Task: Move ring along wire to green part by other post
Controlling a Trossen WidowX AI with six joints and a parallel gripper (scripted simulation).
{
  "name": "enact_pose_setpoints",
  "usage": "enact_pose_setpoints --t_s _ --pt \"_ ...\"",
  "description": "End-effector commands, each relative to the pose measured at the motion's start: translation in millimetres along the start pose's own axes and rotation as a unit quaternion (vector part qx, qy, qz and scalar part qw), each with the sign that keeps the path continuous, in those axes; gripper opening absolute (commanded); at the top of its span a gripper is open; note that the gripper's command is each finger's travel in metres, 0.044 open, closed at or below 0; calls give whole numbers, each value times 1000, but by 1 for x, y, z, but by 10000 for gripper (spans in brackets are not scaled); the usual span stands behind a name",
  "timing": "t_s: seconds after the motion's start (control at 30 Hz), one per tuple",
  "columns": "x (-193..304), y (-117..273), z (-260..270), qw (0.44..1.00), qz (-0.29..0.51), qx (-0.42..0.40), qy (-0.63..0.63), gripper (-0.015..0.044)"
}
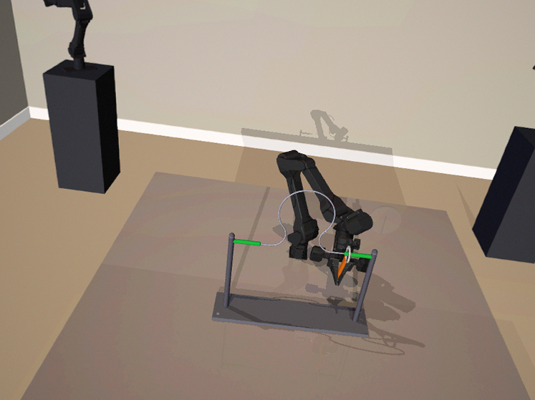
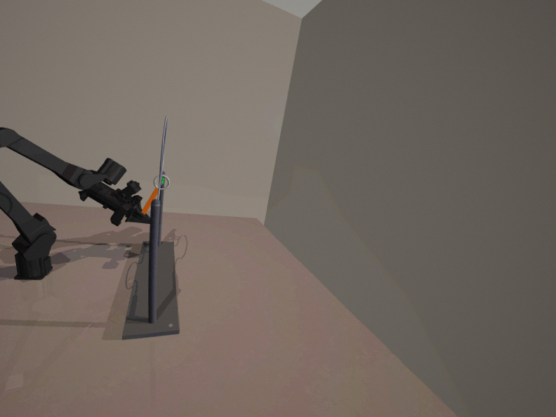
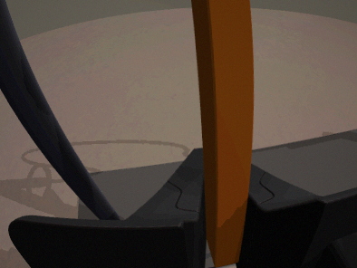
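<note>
My gripper (image 1: 338, 280) (image 3: 207, 157) is shut on the orange handle (image 1: 341, 267) (image 2: 150, 200) (image 3: 231, 113), which slants up from the fingers to the ring. The pale ring (image 1: 349, 251) (image 2: 169, 181) is around the inner end of the right green part (image 1: 362, 256), close to where the grey wire (image 1: 305, 191) begins. The wire passes through the ring; any contact between them is too small to tell. The left green part (image 1: 246, 242) is bare beside the left post (image 1: 229, 272) (image 2: 153, 265). The ring is out of sight in the wrist view.
The right post (image 1: 365, 286) (image 3: 54, 136) stands just right of the ring and gripper in the top view. The grey base (image 1: 286, 312) (image 2: 154, 287) lies below the gripper. The wire arches high between the green parts. Dark pedestals (image 1: 79, 132) (image 1: 510, 201) stand far off.
</note>
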State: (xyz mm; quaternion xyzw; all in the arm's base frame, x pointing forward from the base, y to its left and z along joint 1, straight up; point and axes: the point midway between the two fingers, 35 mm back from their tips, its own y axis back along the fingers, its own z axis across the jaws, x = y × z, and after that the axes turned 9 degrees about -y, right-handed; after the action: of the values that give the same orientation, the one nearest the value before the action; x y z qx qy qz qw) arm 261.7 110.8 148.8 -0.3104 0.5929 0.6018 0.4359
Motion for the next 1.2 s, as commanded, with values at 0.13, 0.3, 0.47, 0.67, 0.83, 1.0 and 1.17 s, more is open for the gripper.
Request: enact_pose_setpoints --t_s 0.13,0.3,0.47,0.67,0.83,1.0,1.17 --pt "1 1 8 1000 -1 2 -1 -150" --pt "2 1 11 1000 -1 2 -1 -150" --pt "7 -2 11 1000 -1 2 -1 -150" --pt "13 -5 10 1000 -1 2 -1 -150" --pt "13 -5 10 1000 -1 2 -1 -150" --pt "13 -5 10 1000 -1 2 -1 -150" --pt "13 -5 10 1000 -1 2 -1 -150"
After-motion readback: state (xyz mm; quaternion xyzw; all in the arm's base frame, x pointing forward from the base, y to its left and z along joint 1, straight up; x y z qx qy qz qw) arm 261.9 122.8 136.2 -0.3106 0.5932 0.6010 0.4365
